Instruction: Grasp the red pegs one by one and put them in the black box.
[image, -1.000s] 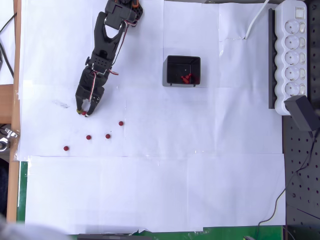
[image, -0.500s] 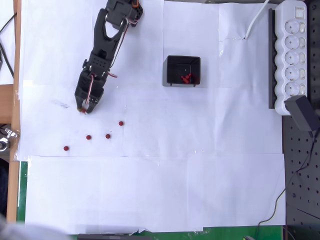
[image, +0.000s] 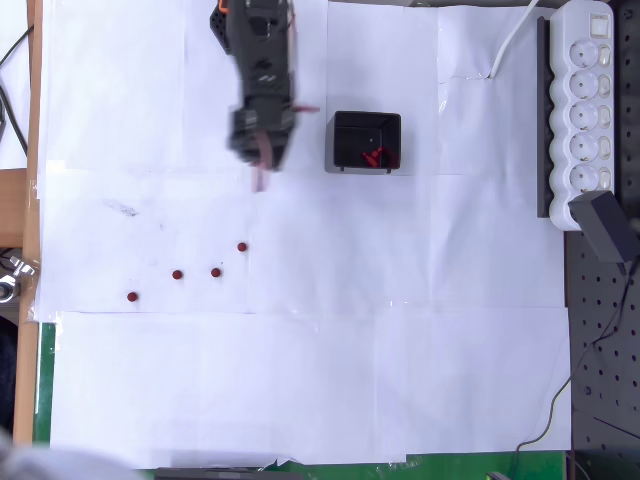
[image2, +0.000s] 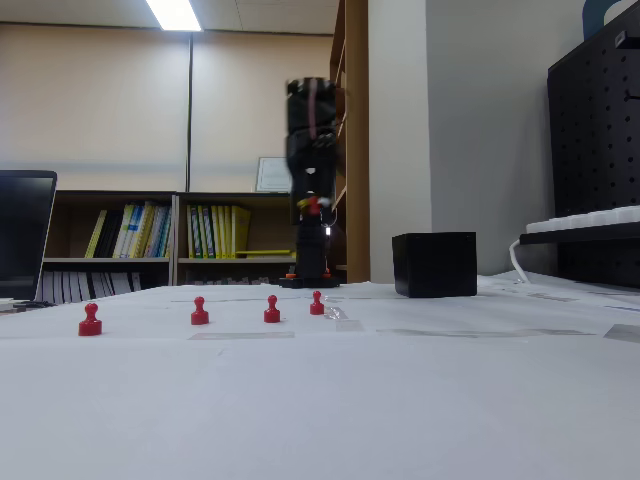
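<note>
Several red pegs (image: 216, 272) stand in a loose row on the white paper at lower left, and in the fixed view they line up near the front (image2: 200, 312). The black box (image: 366, 141) sits at upper centre with a few red pegs (image: 372, 156) inside; the fixed view shows it as a black cube (image2: 434, 264) right of the arm. My gripper (image: 259, 180) is motion-blurred just left of the box, raised above the paper (image2: 314, 206). A pinkish-red smear at its tip is its own cable; the fixed view shows a red peg held between shut fingers.
A long white power strip (image: 585, 110) with a black adaptor (image: 605, 225) lies along the right edge. The wooden table edge (image: 33, 150) runs down the left. A laptop screen (image2: 22, 235) stands at the far left of the fixed view.
The arm has swung from the left part of the paper, above the peg row, up and right to beside the black box. The pegs on the paper have not moved.
</note>
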